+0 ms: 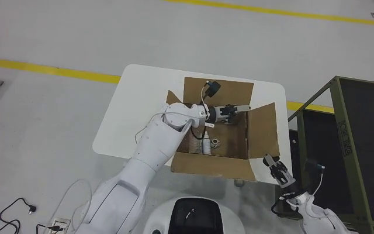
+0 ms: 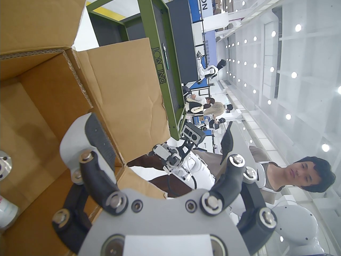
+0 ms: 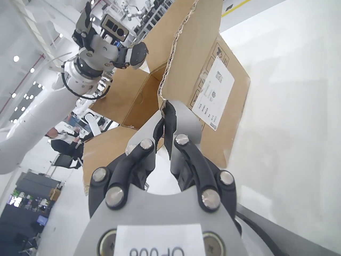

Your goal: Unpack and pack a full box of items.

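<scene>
The white table (image 1: 134,117) carries the box, and the box takes the middle and the right part of it. A green rack (image 1: 318,117) stands on the floor beside the box, past the table edge on the robot's right.

The cardboard box (image 1: 216,165) is open, with all four flaps turned outward. The flap on the far side lies flat and the flap on the right side stands up at a slant.

The left gripper (image 1: 239,110) hangs over the open box, near the middle of the right side and above the rim. Its fingers are spread wide and hold nothing.

The right gripper (image 1: 270,161) is outside the box, at the near lower corner of the right flap. Its fingers are pressed together and the corner of the right flap is between them.

Inside the box, close to the near wall, stands a white bottle (image 1: 204,146). Just beside it, toward the middle of the box, lies a small round metal part (image 1: 217,142).
</scene>
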